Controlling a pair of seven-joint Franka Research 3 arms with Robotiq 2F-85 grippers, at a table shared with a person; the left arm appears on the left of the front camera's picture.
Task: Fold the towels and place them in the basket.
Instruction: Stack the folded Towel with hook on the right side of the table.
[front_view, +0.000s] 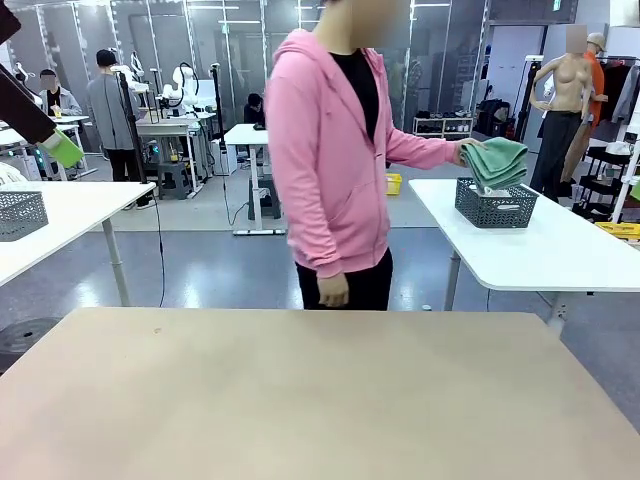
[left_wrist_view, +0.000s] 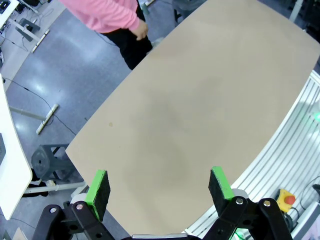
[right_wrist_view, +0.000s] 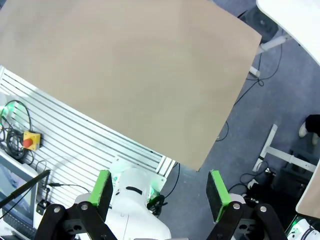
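Green towelling (front_view: 497, 160) is seen bunched on top of the dark wire-mesh basket (front_view: 495, 206), which stands on a white side table (front_view: 560, 250) behind and to the right of the person. The person's hand (front_view: 467, 151) is laid on the cloth, with the pink sleeve (front_view: 425, 152) stretched out toward it; the body is turned away from the tan bench (front_view: 320, 400), which suggests that the towels and basket are being fetched from, or set down on, that table. Something pale is glimpsed inside the basket under the green cloth, but whether it is the blue-grey towel cannot be told. The person's other hand (front_view: 332, 290) hangs at the side, just beyond the bench's far edge.

The left gripper (left_wrist_view: 159, 186) is held high above the bench, its green pads (left_wrist_view: 98, 187) spread wide with nothing between them. The right gripper (right_wrist_view: 159, 189) is likewise released, its pads (right_wrist_view: 103, 186) well apart and empty, and is raised over the robot's own base (right_wrist_view: 137, 220) and the bench's near edge. Both arms are judged to be parked clear so that the bench surface is left free for the person. A green-padded fingertip (front_view: 62, 148) is also seen at the upper left of the front view.

No folding is yet in hand.
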